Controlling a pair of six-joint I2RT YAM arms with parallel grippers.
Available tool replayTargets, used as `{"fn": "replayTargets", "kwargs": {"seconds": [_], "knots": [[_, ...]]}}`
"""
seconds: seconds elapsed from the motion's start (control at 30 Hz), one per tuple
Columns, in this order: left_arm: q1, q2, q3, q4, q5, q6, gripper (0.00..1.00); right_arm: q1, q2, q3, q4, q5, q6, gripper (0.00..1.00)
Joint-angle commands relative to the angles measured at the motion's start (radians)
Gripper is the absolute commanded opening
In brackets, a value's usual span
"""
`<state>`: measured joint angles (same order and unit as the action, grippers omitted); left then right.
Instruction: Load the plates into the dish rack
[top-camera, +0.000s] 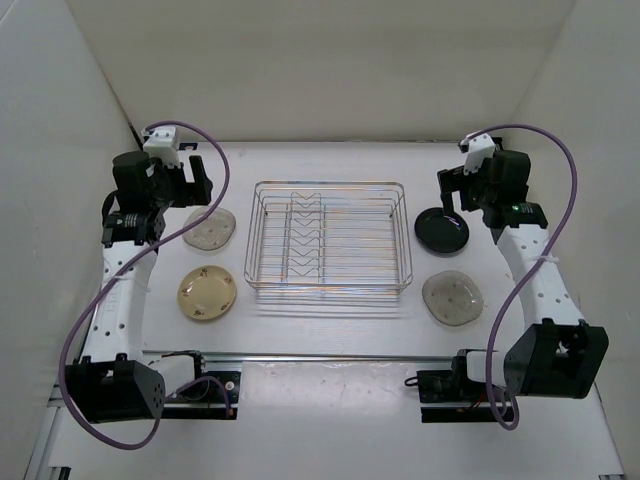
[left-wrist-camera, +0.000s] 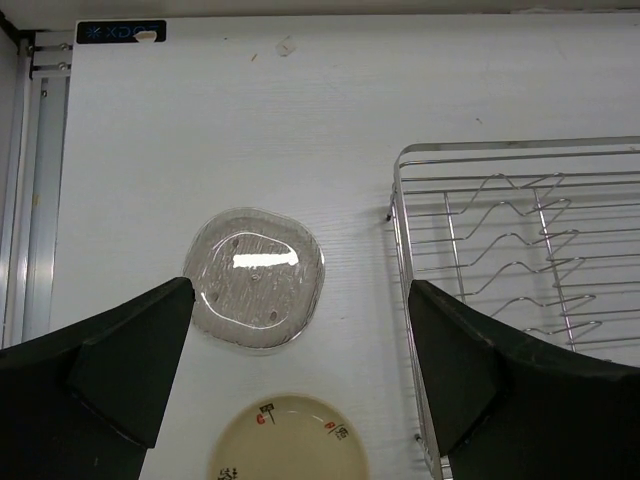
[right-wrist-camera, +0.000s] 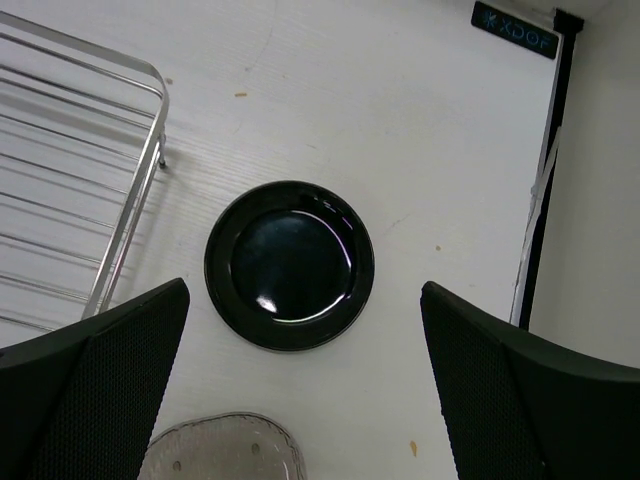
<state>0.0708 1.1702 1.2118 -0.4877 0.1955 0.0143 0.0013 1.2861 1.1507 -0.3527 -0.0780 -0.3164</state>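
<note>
The dish rack (top-camera: 330, 184) stands in the middle of the white table (top-camera: 330, 345), its long sides running left to right and its zigzag prongs upright inside. All four plates lie flat on the table outside it, two on each side.

On the left, a translucent plate (top-camera: 211, 228) lies near the rack's far left corner, and the cream plate (top-camera: 207, 292) lies nearer the arm bases, just beside it. On the right, the black plate (top-camera: 442, 230) lies close to the rack's far right corner without touching the wire. The second translucent plate (top-camera: 452, 298) lies nearer the bases, apart from the black one.

The left gripper (left-wrist-camera: 300, 287) hangs above the left translucent plate with its jaws spread wide and nothing between them. In the left wrist view that plate shows between the two dark fingers, with the rack's rim at the right.

The right gripper (right-wrist-camera: 304, 288) hangs above the black plate, likewise released and empty – its wrist view shows the glossy disc centred between the fingers and the rack's corner at the left.
</note>
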Motion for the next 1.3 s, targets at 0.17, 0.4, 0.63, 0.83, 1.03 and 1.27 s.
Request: {"fn": "replayTargets", "kwargs": {"seconds": [0.17, 0.4, 0.63, 0.83, 1.03, 1.27], "knots": [[0.001, -0.057, 0.009, 0.008, 0.038, 0.041, 1.00, -0.003, -0.094, -0.013, 0.124, -0.020, -0.078, 1.00], [0.053, 0.055, 0.040, 0.008, -0.008, 0.122, 1.00, -0.012, 0.037, 0.000, 0.199, 0.197, -0.205, 1.00], [0.219, 0.259, 0.127, 0.017, 0.174, 0.111, 0.93, -0.136, 0.120, 0.013, 0.221, 0.084, -0.127, 1.00], [0.296, 0.382, 0.149, 0.017, 0.306, 0.111, 0.94, -0.234, 0.229, 0.089, 0.120, -0.156, -0.070, 1.00], [0.343, 0.448, 0.149, 0.017, 0.407, 0.121, 0.93, -0.314, 0.408, 0.183, 0.043, -0.405, -0.070, 0.96], [0.353, 0.520, 0.167, 0.017, 0.521, 0.121, 0.93, -0.346, 0.570, 0.313, -0.040, -0.506, -0.070, 0.93]]}}
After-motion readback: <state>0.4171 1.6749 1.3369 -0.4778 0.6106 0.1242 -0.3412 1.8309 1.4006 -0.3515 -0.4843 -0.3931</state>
